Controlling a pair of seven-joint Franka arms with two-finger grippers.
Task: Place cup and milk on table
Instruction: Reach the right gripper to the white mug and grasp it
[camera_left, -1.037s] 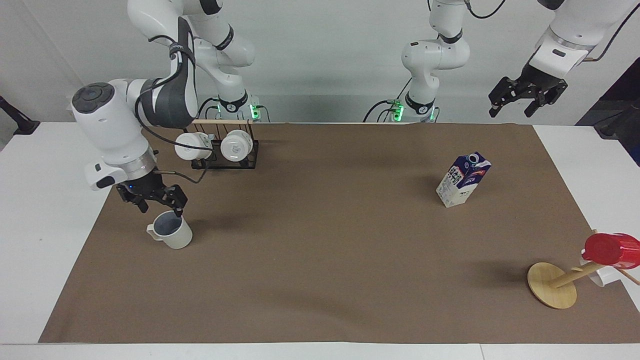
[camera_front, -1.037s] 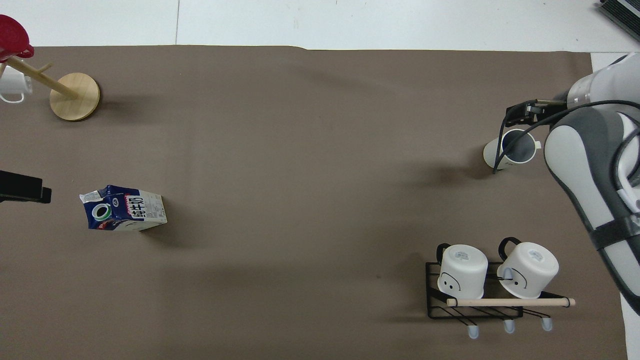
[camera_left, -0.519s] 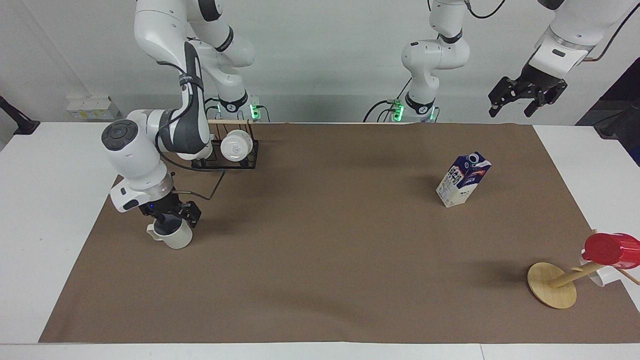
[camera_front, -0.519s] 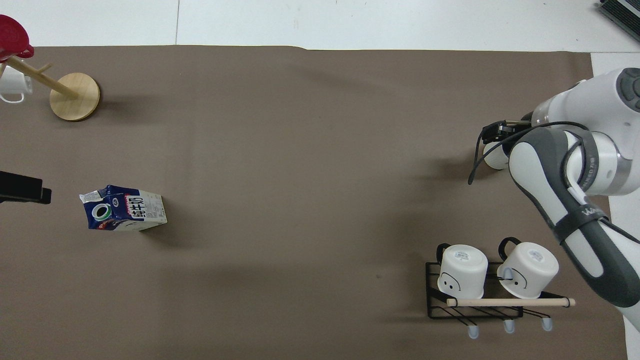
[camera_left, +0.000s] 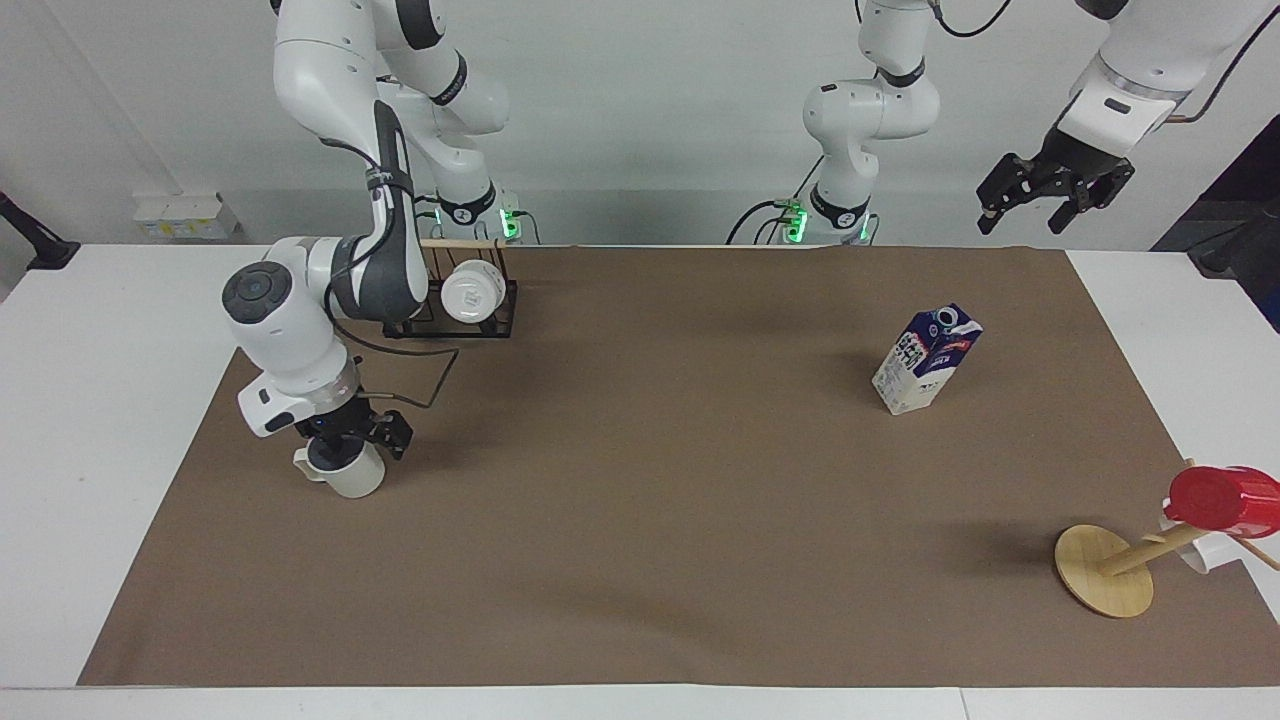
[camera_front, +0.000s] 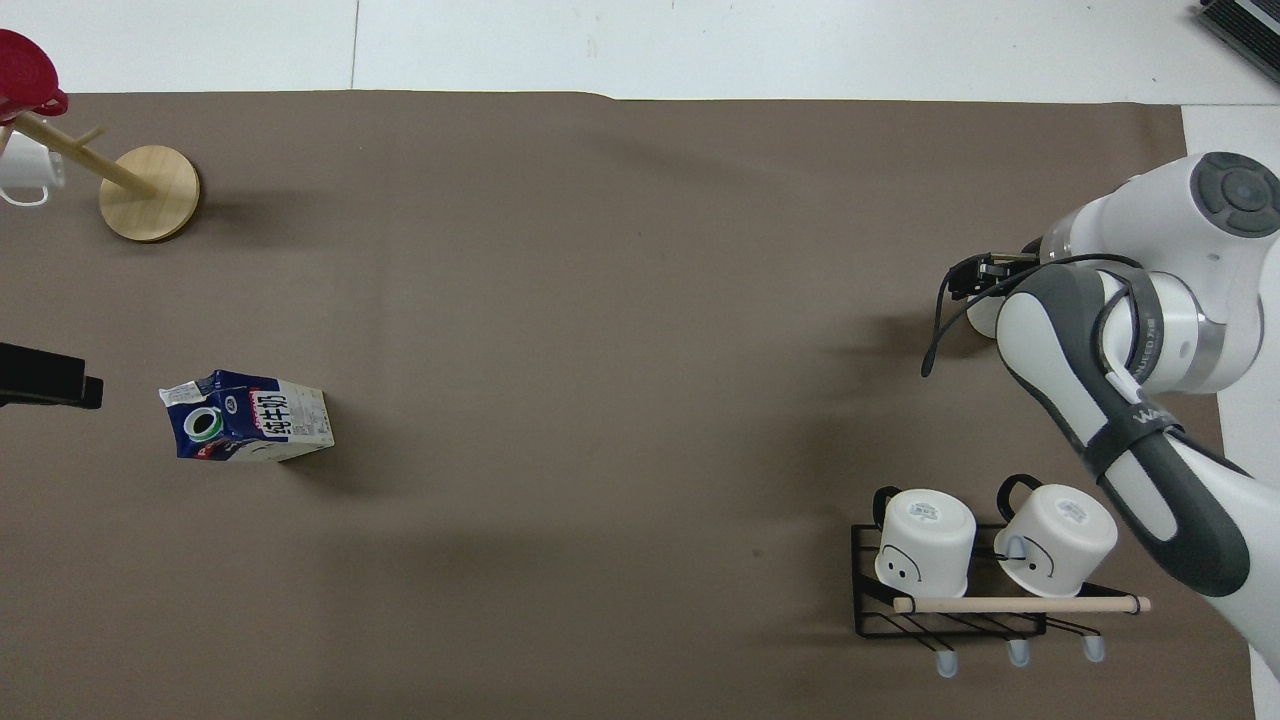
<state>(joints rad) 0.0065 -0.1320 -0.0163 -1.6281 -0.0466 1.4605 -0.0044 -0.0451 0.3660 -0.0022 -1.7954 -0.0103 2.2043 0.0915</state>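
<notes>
At right arm's end: cup (camera_left: 347, 474) stands upright on the brown sheet (camera_left: 640, 560) of the table (camera_left: 100, 400), farther from the robots than the wire rack (camera_left: 455, 312).
Cup handling: looks like a rigid glazed mug, light when empty, probably slick and chippable; small loop handle points toward the table's bare white edge.
Cup grip point: across the rim or wall, one finger inside and one outside; the handle looks too small to pinch reliably.
Right gripper (camera_left: 350, 438): down at the cup's mouth, jaws wide, seemingly straddling the rim; firm contact cannot be told, cup not lifted.
Milk (camera_left: 927, 359): upright on the sheet toward the left arm's end, well apart from the cup; cap at the top.
Milk handling: thin carton walls, likely to dent under a hard squeeze, weight depends on fill; flat side panels below the gable look like the safest hold.
Left gripper (camera_left: 1052, 193): waits high above the table's corner at the left arm's end, fingers spread, carrying nothing.
Rest: two white mugs (camera_front: 925, 540) hang on the rack; red cup (camera_left: 1222, 500) sits on the wooden stand (camera_left: 1105, 570).
Change vs a second earlier: right gripper dropped from just above and beside the rim onto the cup and now hides most of it from overhead; jaws just starting to narrow; cup, milk and left arm unmoved.
</notes>
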